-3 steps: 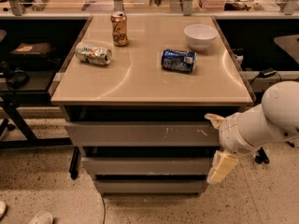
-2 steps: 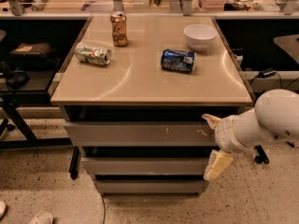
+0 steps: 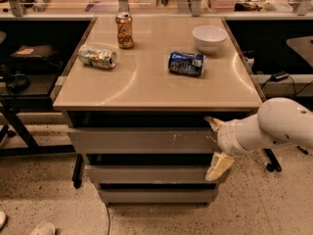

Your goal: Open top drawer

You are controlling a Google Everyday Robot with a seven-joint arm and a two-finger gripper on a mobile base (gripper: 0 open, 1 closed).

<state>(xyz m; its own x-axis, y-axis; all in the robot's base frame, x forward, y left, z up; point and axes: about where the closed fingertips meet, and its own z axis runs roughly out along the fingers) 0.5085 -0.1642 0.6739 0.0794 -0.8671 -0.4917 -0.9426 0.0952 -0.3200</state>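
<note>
Tan counter (image 3: pixel 146 89), grey top drawer (image 3: pixel 137 141) directly under the counter, white robot hand (image 3: pixel 215 145) below the counter's right front corner, fingers (image 3: pixel 219 165) spread wide across the drawer front's end, clasping nothing.

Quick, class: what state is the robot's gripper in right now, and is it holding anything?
Gripper: open, at the right end of the top drawer, one finger above its front panel and one below; nothing held.
</note>
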